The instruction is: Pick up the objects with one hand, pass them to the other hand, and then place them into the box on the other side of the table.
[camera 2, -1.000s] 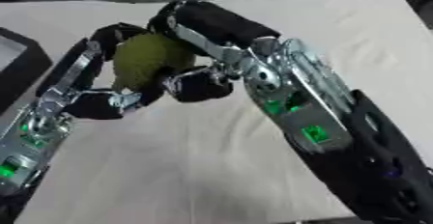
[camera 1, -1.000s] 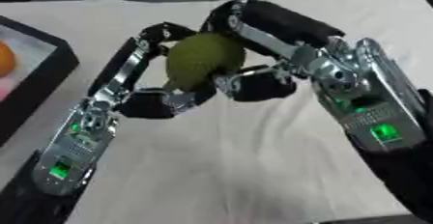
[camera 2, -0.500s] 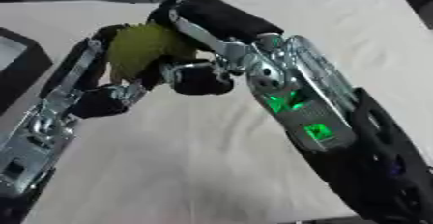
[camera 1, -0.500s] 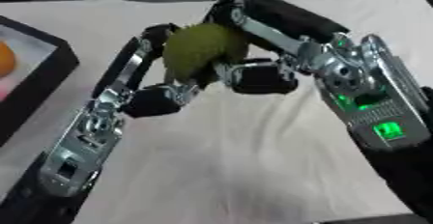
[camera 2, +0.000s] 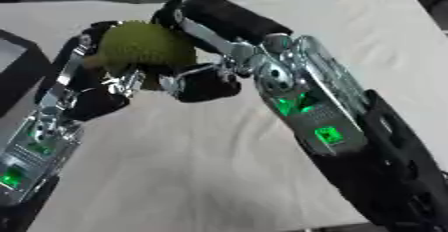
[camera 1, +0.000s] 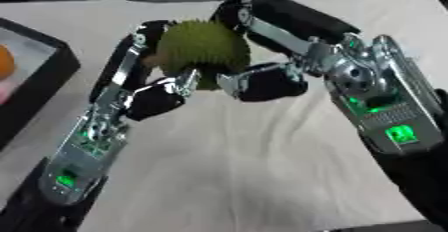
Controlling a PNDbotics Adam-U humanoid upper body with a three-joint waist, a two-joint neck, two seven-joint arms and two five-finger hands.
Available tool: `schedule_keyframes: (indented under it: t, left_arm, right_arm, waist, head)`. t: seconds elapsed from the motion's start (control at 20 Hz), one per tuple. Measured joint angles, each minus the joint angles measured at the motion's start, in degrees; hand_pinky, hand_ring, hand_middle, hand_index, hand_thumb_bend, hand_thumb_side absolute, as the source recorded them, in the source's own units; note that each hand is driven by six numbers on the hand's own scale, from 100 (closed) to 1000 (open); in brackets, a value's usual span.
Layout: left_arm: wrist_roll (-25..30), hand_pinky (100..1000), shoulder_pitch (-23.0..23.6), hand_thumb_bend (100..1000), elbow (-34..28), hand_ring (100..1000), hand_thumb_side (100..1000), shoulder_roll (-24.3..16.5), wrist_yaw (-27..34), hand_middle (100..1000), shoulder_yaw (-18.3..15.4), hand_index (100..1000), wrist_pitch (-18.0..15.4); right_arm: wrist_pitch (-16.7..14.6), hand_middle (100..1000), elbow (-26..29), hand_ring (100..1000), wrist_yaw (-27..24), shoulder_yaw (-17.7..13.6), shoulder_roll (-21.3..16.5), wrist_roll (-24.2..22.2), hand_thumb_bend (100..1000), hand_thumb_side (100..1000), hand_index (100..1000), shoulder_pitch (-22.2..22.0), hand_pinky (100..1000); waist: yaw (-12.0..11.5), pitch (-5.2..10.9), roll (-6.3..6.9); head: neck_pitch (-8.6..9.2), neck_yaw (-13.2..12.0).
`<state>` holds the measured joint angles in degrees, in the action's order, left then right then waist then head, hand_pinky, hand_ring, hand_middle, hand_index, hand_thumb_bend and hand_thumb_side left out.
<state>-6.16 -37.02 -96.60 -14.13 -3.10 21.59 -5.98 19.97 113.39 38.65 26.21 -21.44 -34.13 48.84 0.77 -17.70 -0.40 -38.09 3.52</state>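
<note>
Durian-like fruit [camera 1: 203,50], olive green, rounded and covered in short spikes, held above the table between both hands. Left hand [camera 1: 149,83], black with silver links, has fingers curled up its left side and thumb beneath. Right hand [camera 1: 271,56] arches over the top and right side, its black padded thumb below; both clasp the fruit at once. Table [camera 1: 254,166] is covered in a pale, slightly creased cloth. Black box [camera 1: 39,83] with a raised rim sits at the left edge, holding an orange object [camera 1: 4,62]. Dark background lies beyond the far edge.
</note>
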Motion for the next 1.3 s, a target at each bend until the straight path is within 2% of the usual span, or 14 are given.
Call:
schedule_keyframes:
  t: [0.05, 0.2, 0.45, 0.6, 1.05, 1.3]
  left_arm:
    - [-0.1, 504, 0.0, 100, 0.0, 613, 198, 0.0, 0.0, 405, 0.0, 463, 0.2]
    - [-0.2, 497, -0.2, 100, 0.0, 606, 162, 0.0, -0.1, 394, 0.0, 449, 0.8]
    - [-1.2, 489, -0.2, 100, 0.4, 600, 169, 0.0, -0.4, 393, -0.1, 451, 1.9]
    - [-2.4, 487, 0.0, 100, 0.7, 606, 100, 0.0, -0.5, 405, -0.4, 463, 2.3]
    - [-5.6, 488, 0.9, 100, 1.8, 599, 100, -0.6, 0.3, 398, -1.8, 459, 3.6]
    - [-8.3, 477, 1.2, 100, 2.5, 595, 100, -2.0, 0.8, 400, -3.4, 461, 3.8]
  right_arm:
    - [-0.1, 716, 0.0, 783, -0.1, 0.0, -0.1, 0.0, 340, 309, 754, -0.1, 771]
    - [-0.4, 763, 0.0, 822, -0.2, 0.0, -0.4, 0.3, 398, 364, 805, -0.5, 793]
    - [-0.9, 799, 0.0, 843, -0.6, -0.1, -0.4, 1.3, 412, 392, 836, -0.4, 805]
    - [-1.0, 799, 0.0, 844, -0.8, -0.3, -0.4, 2.1, 409, 395, 835, -0.4, 806]
    - [-0.6, 782, 0.0, 835, -1.6, -1.8, -0.5, 5.2, 397, 375, 816, -0.4, 798]
    - [-0.1, 746, 0.0, 833, -3.9, -3.5, -0.8, 10.3, 360, 333, 771, -0.5, 784]
  waist:
    - [0.0, 0.00, 0.00]
    - [0.1, 0.00, 0.00]
    - [0.1, 0.00, 0.01]
    - [0.2, 0.00, 0.02]
    - [0.2, 0.00, 0.02]
    - [0.3, 0.00, 0.03]
  head:
    - [0.00, 0.0]
    - [0.01, 0.0]
    - [0.31, 0.1]
    - [0.55, 0.2]
    - [1.01, 0.6]
    - [0.90, 0.6]
